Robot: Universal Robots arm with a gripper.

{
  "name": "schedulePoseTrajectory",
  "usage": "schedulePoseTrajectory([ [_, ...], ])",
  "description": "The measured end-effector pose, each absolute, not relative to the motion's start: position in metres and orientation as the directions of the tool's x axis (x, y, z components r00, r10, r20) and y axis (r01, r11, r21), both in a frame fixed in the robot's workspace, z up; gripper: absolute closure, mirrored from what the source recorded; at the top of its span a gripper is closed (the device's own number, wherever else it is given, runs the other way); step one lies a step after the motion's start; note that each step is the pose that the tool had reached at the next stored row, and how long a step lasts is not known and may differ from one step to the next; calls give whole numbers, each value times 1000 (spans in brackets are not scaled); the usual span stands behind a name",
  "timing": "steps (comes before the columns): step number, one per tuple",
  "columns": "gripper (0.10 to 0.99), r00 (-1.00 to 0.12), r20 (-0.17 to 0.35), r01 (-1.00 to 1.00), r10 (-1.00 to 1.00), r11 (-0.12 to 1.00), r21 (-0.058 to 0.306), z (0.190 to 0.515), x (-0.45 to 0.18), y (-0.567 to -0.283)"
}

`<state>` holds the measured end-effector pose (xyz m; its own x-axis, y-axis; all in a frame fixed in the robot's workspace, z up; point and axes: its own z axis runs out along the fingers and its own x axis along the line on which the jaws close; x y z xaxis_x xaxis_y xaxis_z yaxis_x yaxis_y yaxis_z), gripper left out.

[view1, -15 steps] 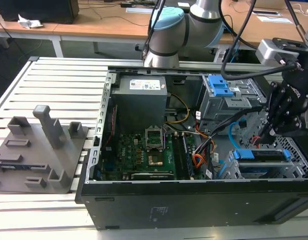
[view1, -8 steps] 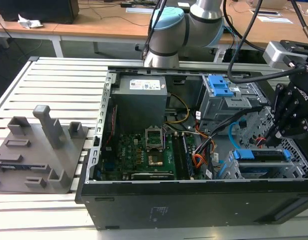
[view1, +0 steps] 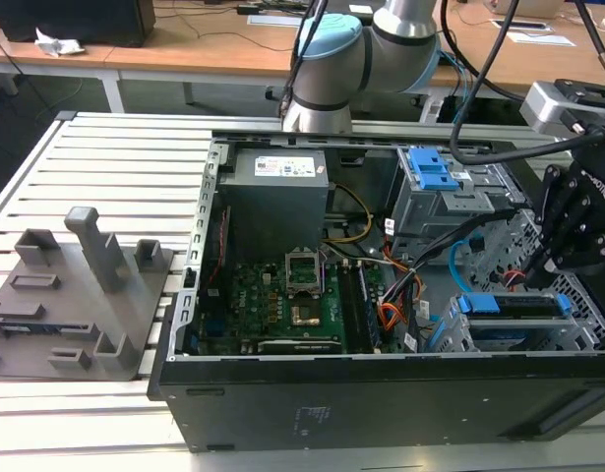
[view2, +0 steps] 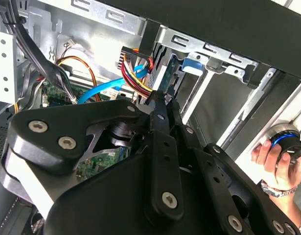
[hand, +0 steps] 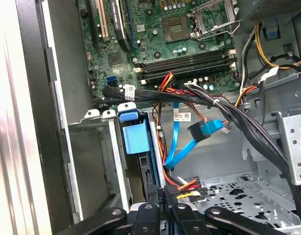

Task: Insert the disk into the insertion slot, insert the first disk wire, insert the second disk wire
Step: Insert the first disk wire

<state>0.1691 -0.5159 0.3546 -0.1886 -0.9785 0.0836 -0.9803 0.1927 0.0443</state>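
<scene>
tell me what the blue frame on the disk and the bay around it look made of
The blue carrier on the disk looks like moulded plastic: even bright colour, soft sheen. The insertion slot looks like bare sheet metal, probably steel: dull grey, thin folded edges.

Exterior view high above the case [view1: 381, 398]; both wrist views close on its blue cable [view2: 97, 91] [hand: 176, 133].

No print but the Robotiq name on the gripper is resolved well enough to be read. A white printed label [view1: 287, 168] is recorded on the grey power supply [view1: 274, 202], at 12 o'clock from the motherboard [view1: 268, 295]. Small white tags [hand: 181, 116] are noted on the cable bundle [hand: 209, 105] in the first wrist view, likewise illegible.
</scene>
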Motion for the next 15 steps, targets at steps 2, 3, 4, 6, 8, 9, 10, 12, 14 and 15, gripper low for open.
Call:
schedulePoseTrajectory([
  [2,922,-189,84,-980,-978,193,44,355,169,-522],
  [3,922,-188,84,-980,-979,193,44,354,169,-523],
  [4,922,-176,83,-983,-981,180,44,354,169,-523],
  [6,922,-136,84,-989,-987,140,44,354,169,-523],
  [8,922,-82,84,-995,-993,86,44,354,169,-524],
  [9,922,-82,84,-995,-993,86,44,354,169,-523],
  [10,922,-82,83,-995,-993,86,44,353,169,-523],
  [12,922,-82,83,-995,-993,86,44,352,169,-523],
  [14,922,-82,83,-995,-993,86,44,350,169,-523],
  [15,922,-82,83,-995,-993,86,44,349,169,-524],
])
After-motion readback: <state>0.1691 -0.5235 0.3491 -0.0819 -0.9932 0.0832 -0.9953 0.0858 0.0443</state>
